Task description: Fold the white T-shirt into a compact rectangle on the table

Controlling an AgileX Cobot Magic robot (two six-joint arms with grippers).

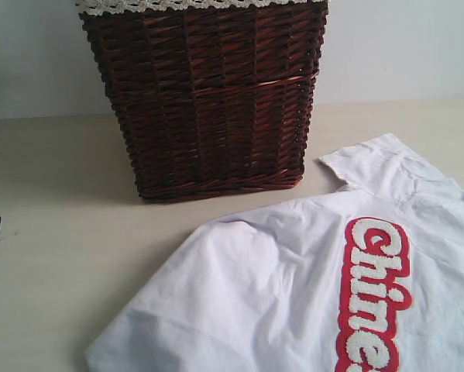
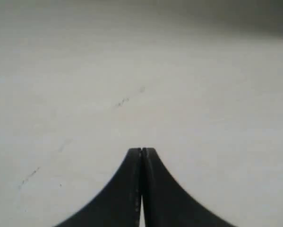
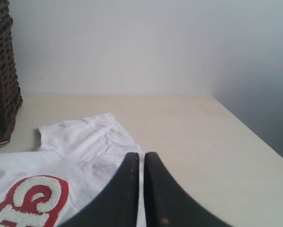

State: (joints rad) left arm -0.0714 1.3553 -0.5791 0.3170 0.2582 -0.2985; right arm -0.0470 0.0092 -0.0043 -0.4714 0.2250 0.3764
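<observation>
Cotton of the white T-shirt point(image 1: 278, 279) looks light, limp, wrinkle-prone; its sleeve point(image 1: 371, 159) hem suits pinching. Left fingers point(image 2: 124, 194) and right fingers point(image 3: 120, 194) are pressed together, empty.

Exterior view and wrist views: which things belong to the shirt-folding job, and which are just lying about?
Job: white T-shirt, lettering up; table; left gripper, shut; right gripper, shut.
Lying about: dark wicker basket; its lace-trimmed lining.
</observation>
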